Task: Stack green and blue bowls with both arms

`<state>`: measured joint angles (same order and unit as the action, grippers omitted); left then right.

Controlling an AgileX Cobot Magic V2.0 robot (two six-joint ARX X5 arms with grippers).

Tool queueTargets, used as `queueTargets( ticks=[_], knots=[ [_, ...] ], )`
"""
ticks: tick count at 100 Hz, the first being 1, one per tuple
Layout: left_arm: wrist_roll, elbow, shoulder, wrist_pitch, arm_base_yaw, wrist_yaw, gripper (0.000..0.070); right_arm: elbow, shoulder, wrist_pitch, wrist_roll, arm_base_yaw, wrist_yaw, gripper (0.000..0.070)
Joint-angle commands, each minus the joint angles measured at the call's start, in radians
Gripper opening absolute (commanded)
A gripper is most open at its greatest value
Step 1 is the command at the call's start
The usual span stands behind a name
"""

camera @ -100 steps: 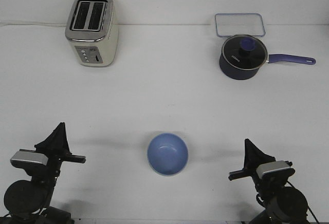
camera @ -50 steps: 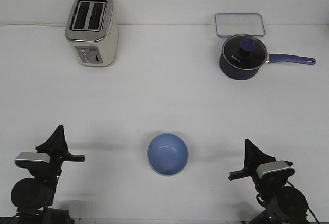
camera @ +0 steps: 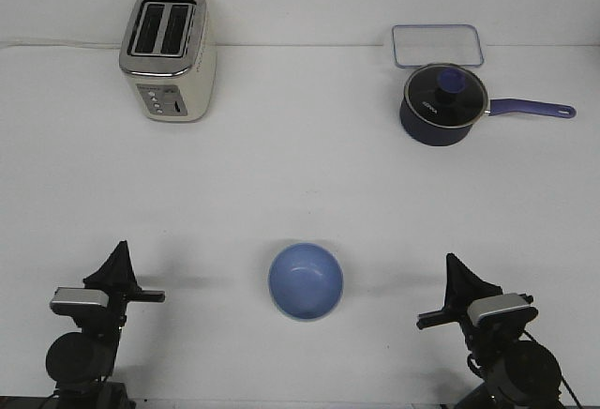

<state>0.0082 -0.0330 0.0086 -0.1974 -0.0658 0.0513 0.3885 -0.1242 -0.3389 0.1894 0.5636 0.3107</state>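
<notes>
Seemingly, blue bowl [camera: 306,281] lies midway between grippers.

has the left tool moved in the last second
Yes. The left tool has shifted toward the blue bowl, which has stayed put, so the gap between them is smaller in the front view. The right tool has not moved.

Blue bowl [camera: 306,281] sits upright between the left pincer [camera: 120,251] and right pincer [camera: 453,265].
</notes>
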Motion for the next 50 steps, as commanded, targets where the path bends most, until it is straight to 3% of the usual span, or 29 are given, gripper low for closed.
queueTargets(
  ticks=[1,50],
  knots=[
    [-0.002,0.019,-0.006,-0.016,-0.001,-0.003,0.0014,0.002,0.000,0.009,0.003,0.006,0.002,0.0001],
    [-0.001,0.019,-0.004,-0.012,-0.001,-0.003,0.0014,0.002,0.000,0.009,0.003,0.006,0.001,0.0001]
  ],
)
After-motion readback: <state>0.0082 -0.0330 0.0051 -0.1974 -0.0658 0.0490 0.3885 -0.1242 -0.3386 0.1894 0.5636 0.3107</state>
